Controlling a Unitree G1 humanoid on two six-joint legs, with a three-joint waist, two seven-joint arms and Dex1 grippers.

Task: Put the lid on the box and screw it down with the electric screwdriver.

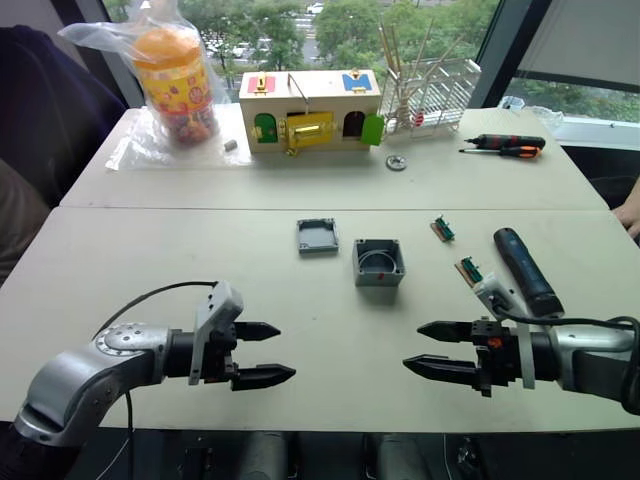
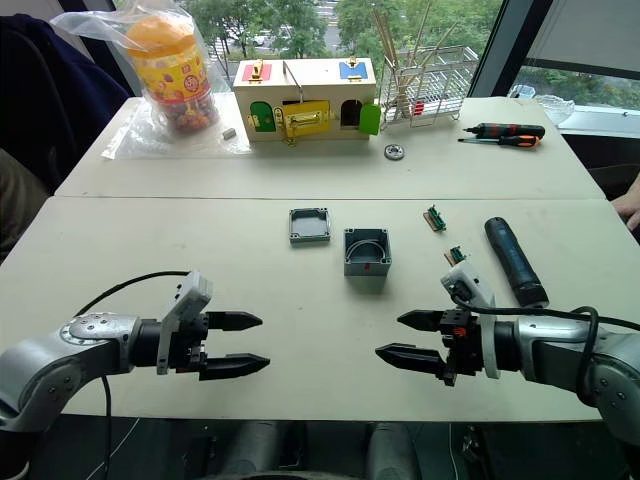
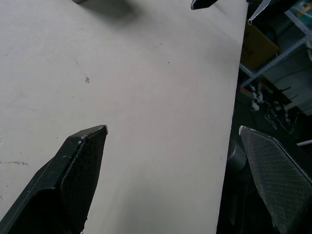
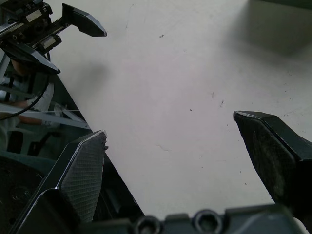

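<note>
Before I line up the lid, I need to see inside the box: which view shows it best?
The right eye view shows the box best: its open top and hollow inside are plain, with the lid lying apart beside it. The left eye view shows the same. In the wrist views only a dark corner that may be the box appears.

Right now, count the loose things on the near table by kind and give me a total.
Grey box: 1
Grey lid: 1
Electric screwdriver: 1
Small green circuit boards: 2
Total: 5
</note>
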